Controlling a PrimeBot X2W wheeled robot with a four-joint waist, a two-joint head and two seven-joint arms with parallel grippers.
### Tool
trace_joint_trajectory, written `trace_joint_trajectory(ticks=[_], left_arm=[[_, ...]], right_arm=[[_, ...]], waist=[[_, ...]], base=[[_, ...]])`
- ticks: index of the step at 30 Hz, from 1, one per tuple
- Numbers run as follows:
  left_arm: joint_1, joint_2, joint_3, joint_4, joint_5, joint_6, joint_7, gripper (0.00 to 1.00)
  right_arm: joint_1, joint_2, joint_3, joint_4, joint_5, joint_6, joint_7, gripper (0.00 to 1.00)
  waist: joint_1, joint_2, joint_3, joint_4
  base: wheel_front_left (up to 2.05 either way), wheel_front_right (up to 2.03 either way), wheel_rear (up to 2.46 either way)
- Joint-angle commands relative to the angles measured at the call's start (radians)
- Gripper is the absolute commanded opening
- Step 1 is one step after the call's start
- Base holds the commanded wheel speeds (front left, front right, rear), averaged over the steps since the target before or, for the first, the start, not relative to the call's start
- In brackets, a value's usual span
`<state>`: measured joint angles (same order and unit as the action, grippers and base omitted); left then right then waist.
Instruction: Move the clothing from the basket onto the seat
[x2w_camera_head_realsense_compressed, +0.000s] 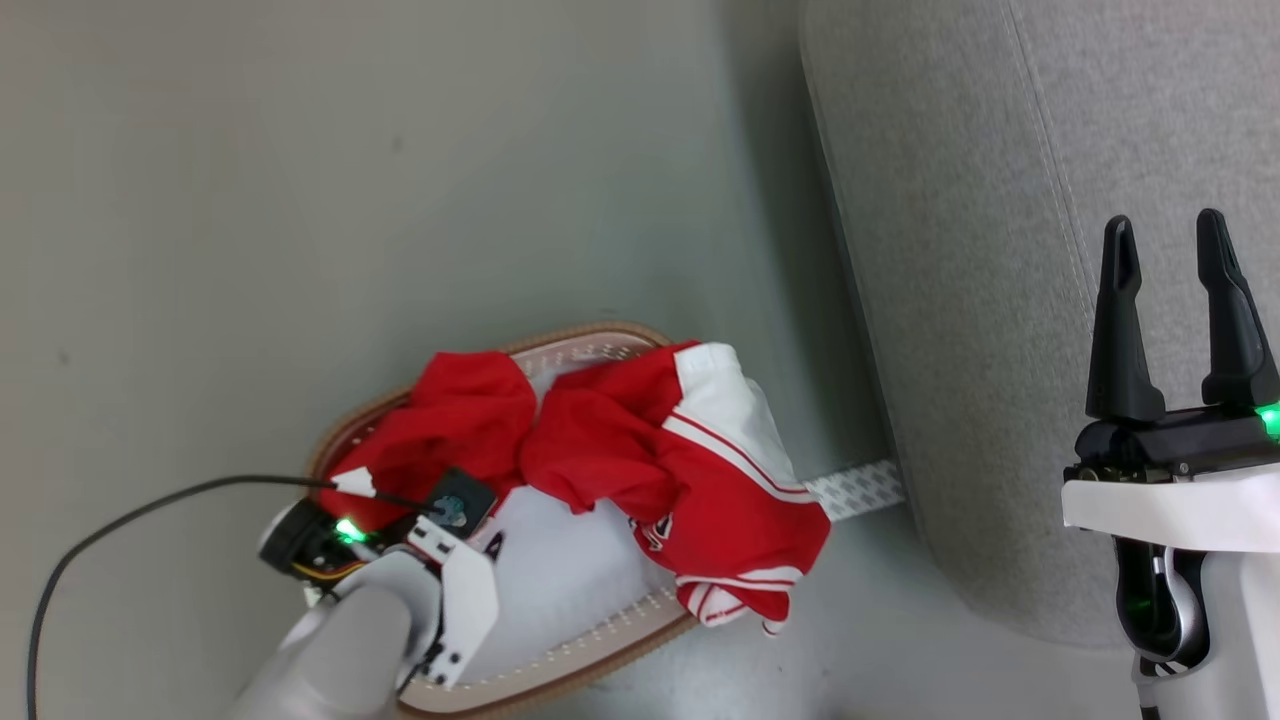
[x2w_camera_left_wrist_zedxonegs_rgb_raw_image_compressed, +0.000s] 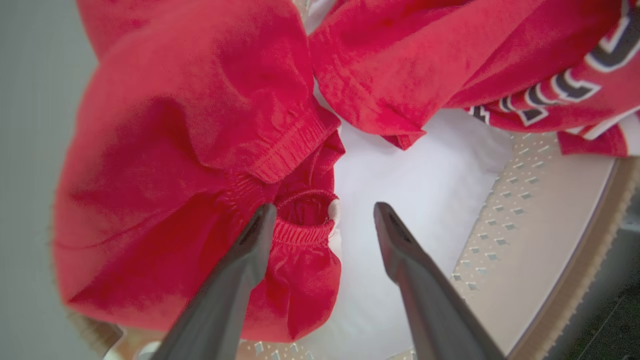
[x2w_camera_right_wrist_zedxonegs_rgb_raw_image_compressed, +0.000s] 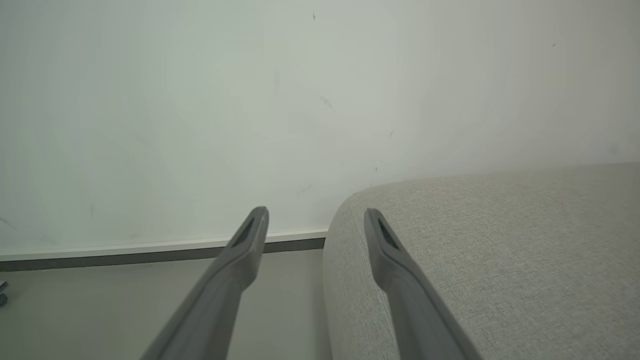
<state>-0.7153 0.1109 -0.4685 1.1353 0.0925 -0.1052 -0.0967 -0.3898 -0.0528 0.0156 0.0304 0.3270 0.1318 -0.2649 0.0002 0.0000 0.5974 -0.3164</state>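
The clothing (x2w_camera_head_realsense_compressed: 600, 440) is lying in the basket (x2w_camera_head_realsense_compressed: 585, 332), with one piece (x2w_camera_left_wrist_zedxonegs_rgb_raw_image_compressed: 190, 150) bunched at its left rim and the other (x2w_camera_head_realsense_compressed: 720, 470) draped over its right rim toward the seat (x2w_camera_head_realsense_compressed: 980, 300). The left gripper (x2w_camera_left_wrist_zedxonegs_rgb_raw_image_compressed: 325, 210) is being held wide open and empty right at the left piece, whose elastic hem is running across between the fingers, nearer the left one. The right gripper (x2w_camera_head_realsense_compressed: 1165, 225), equally spread, is being held over the seat, well apart from the basket.
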Motion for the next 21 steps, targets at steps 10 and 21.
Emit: trace_joint_trajectory(ticks=[10,21], left_arm=[[-0.108,0.076,-0.156,0.129,0.155,0.024,0.156,1.00],[-0.154,0.103,-0.216,0.146,0.184,0.014,0.218,1.00]], right_arm=[[-0.048,0.003,0.030,-0.009,0.071,-0.002,0.001,1.00],[-0.064,0.003,0.056,-0.015,0.095,-0.002,0.001,1.00]], waist=[[-0.0002,0.0000,0.142,-0.076],[-0.0002,0.0000,0.213,-0.121]], base=[[0.00,0.00,0.00],[0.00,0.00,0.00]])
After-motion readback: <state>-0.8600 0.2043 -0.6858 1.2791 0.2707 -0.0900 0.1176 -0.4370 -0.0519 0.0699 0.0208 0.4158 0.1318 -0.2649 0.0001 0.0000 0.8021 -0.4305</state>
